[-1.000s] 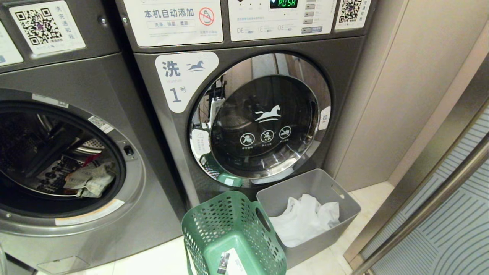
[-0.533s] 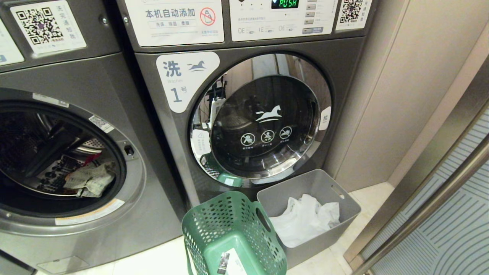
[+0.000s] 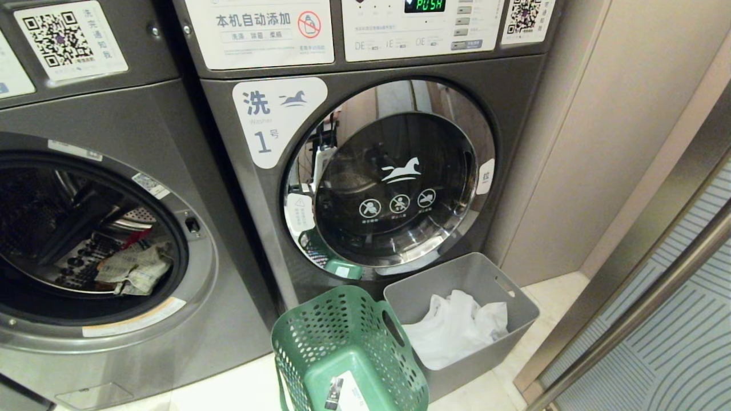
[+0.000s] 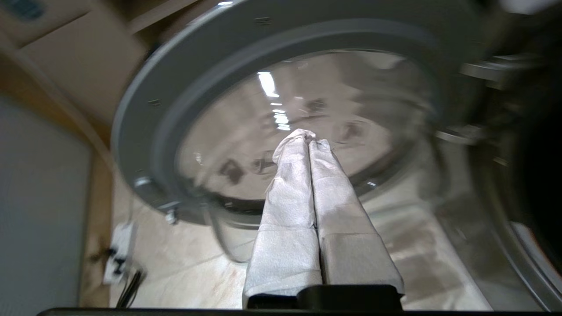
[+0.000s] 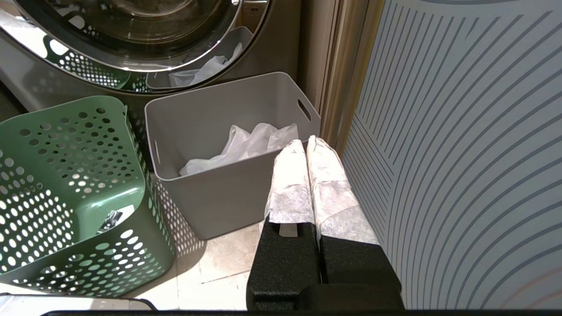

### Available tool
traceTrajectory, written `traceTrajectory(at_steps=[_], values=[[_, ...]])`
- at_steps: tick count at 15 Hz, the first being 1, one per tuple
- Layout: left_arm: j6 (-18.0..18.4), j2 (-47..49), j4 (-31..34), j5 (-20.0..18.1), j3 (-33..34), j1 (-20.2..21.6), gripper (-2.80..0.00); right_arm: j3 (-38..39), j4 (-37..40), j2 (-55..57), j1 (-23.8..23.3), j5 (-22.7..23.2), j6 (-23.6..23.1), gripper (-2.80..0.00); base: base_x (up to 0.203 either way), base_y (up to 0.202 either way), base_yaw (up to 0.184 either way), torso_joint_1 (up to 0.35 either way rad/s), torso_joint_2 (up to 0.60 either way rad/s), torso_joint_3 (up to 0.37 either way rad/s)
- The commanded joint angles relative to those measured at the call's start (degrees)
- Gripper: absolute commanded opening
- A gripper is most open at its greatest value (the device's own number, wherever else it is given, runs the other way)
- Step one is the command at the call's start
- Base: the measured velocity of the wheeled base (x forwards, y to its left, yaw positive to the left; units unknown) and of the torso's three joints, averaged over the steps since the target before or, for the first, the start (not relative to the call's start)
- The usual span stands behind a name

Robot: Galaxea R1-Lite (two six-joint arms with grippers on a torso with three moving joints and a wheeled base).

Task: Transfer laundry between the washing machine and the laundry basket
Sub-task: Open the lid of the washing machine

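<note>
The left gripper [image 4: 307, 138] has its cloth-wrapped fingers pressed together on nothing, and points at the glass of the swung-open door [image 4: 281, 131] of the washer [image 3: 114, 240]. The drum mouth lies off to one side of the fingers, at the dark edge of the left wrist view, so the laundry [image 3: 134, 268] is not ahead of the jaws but sideways from them. In the head view a crumpled pale bundle with a sliver of red behind it lies low in that open drum; its long axis runs roughly across the opening. The basket [image 3: 348, 348] stands on the floor beside the grey bin [image 3: 514, 308], with no clothes showing in it. The right gripper [image 5: 306, 142], also closed and empty, is held in front of the bin, well apart from the drum. The left arm is nearer; it likely must turn toward the drum and open.
</note>
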Motion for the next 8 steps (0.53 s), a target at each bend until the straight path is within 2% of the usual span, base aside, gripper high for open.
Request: traceTrajectory(at_steps=[1, 2, 4, 6, 8], values=[[0.6, -11.1, -2.4, -2.9, 8.4, -16.9, -2.8, 0.0, 0.0, 0.1, 0.0, 0.0, 0.0, -2.8, 0.0, 0.0, 0.0, 0.0, 0.0, 0.0], [1.2, -14.4, -4.6, -4.4, 15.7, -23.1, -2.8, 0.0, 0.0, 0.1, 0.0, 0.0, 0.0, -2.8, 0.0, 0.0, 0.0, 0.0, 0.0, 0.0], [2.1, -20.7, -10.6, -6.5, 32.0, -32.3, -2.8, 0.0, 0.0, 0.1, 0.0, 0.0, 0.0, -2.8, 0.0, 0.0, 0.0, 0.0, 0.0, 0.0], [4.1, -27.1, -19.8, -7.9, 46.2, -40.1, -2.8, 0.0, 0.0, 0.1, 0.0, 0.0, 0.0, -2.8, 0.0, 0.0, 0.0, 0.0, 0.0, 0.0], [7.6, -31.7, -33.4, -8.8, 57.7, -46.4, -2.8, 0.0, 0.0, 0.1, 0.0, 0.0, 0.0, -2.8, 0.0, 0.0, 0.0, 0.0, 0.0, 0.0]])
